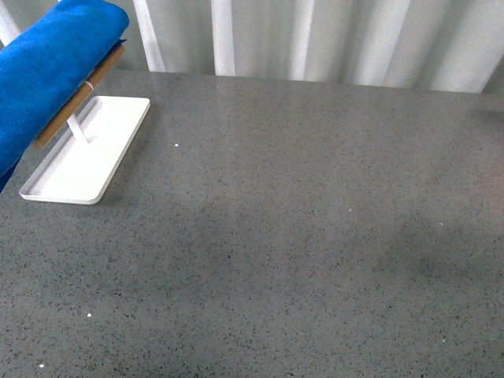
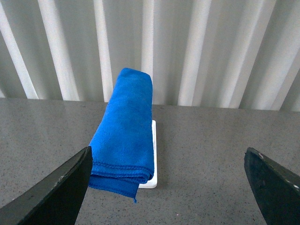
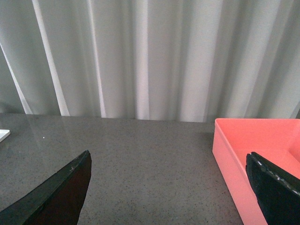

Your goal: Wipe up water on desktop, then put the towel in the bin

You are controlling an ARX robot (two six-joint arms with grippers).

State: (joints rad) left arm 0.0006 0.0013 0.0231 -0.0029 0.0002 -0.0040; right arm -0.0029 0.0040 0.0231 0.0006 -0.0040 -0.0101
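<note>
- Left gripper (image 2: 167, 152) is released, its two dark fingers (image 2: 56, 187) spread wide with nothing between them; it hangs above the desktop (image 2: 225, 154) and faces the towel (image 2: 126, 126), apart from it
- Right gripper (image 3: 168, 155) is likewise spread open and holds nothing; its dark fingers (image 3: 56, 192) frame a bare stretch of grey stone; one fingertip shows in front of the bin's inside
- towel, bright blue and folded thick, is draped over a brown wooden bar (image 1: 101, 72); the bar sits on a thin white post (image 1: 77, 128) rising from a white tray (image 1: 59, 195); the cloth hangs over the tray, and its lower hem shows stitching in the left wrist view
- tray rests flat at the far left of the desktop, close to the back edge; in the left wrist view only a white edge of it shows beside and under the cloth
- desktop is dark grey, finely speckled and slightly glossy; a few tiny white specks dot it
- bin (image 3: 234, 154) is coral-pink with straight walls and an open top; it stands on the stone surface, seen only in the right wrist view
- pale pleated curtain (image 3: 140, 56) hangs behind the back edge in all three views
</note>
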